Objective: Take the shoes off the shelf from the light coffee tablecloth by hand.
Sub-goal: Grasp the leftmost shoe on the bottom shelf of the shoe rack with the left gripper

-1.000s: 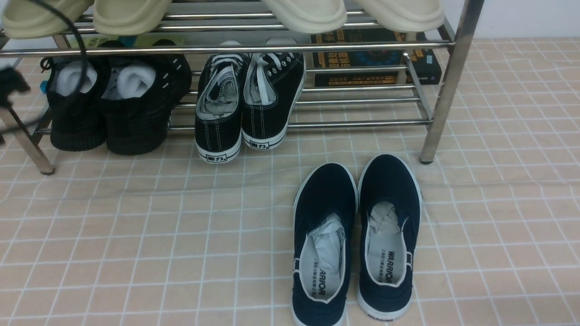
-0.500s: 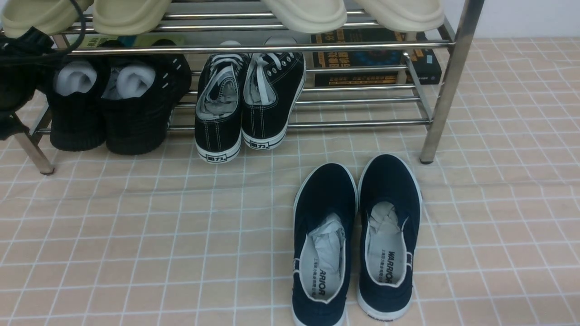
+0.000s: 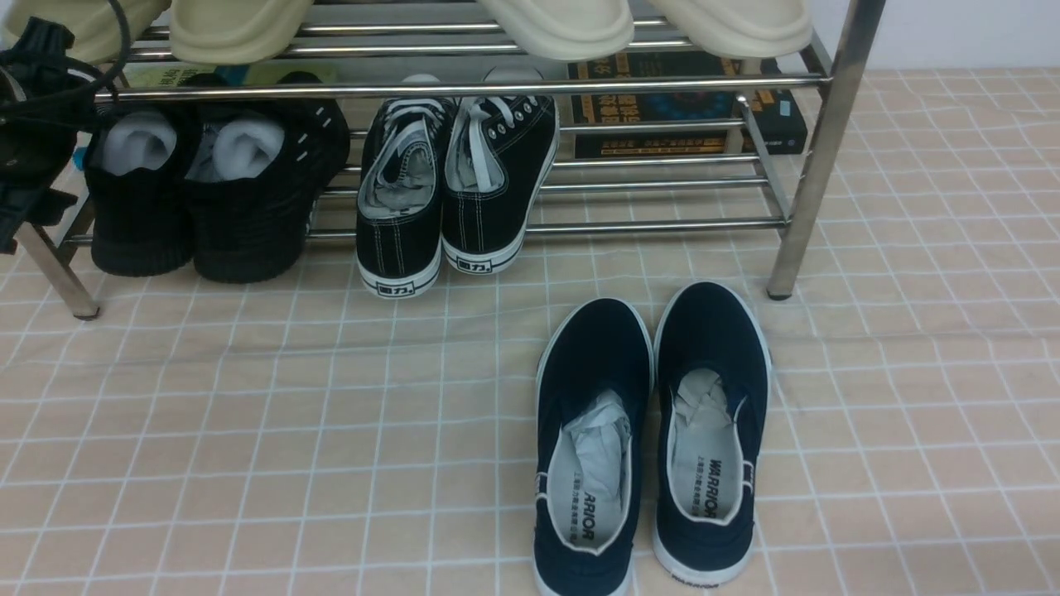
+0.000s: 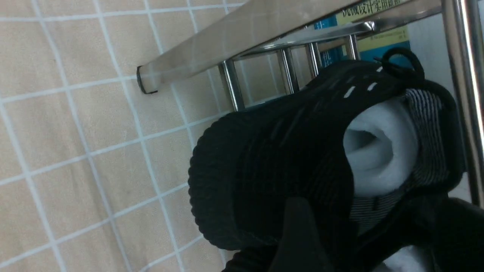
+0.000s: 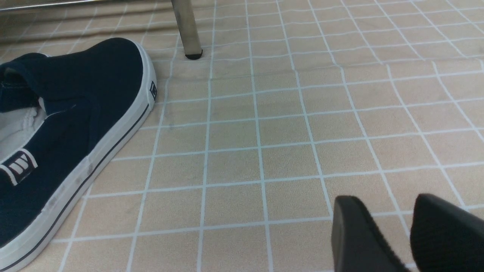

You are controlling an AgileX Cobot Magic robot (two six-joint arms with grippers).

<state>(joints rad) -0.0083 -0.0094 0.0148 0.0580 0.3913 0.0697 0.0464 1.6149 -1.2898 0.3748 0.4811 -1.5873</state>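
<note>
- Shoes [image 3: 199, 190]: two black knit sneakers side by side at the left end of the shelf's [image 3: 828, 124] lower tier, each stuffed with white paper.
- Orientation: heels face the robot and toes point away under the upper bars. The long axis runs front to back, and the heels hang past the front bar.
- Other pairs: two black canvas lace-ups [image 3: 451, 182] on the same tier just to the right, and two navy slip-ons [image 3: 654, 439] on the tablecloth [image 3: 248, 430] in front of the shelf.
- Top tier: four cream slippers [image 3: 563, 25], partly cropped.
- Left gripper [image 3: 37, 165]: just beside the leftmost sneaker, by the shelf's left leg. One finger [image 4: 298, 234] shows beside that shoe's outer side. The jaws look spread wide and grip nothing.
- Right gripper [image 5: 393, 204]: low over bare cloth, fingers part open, holding nothing.
</note>
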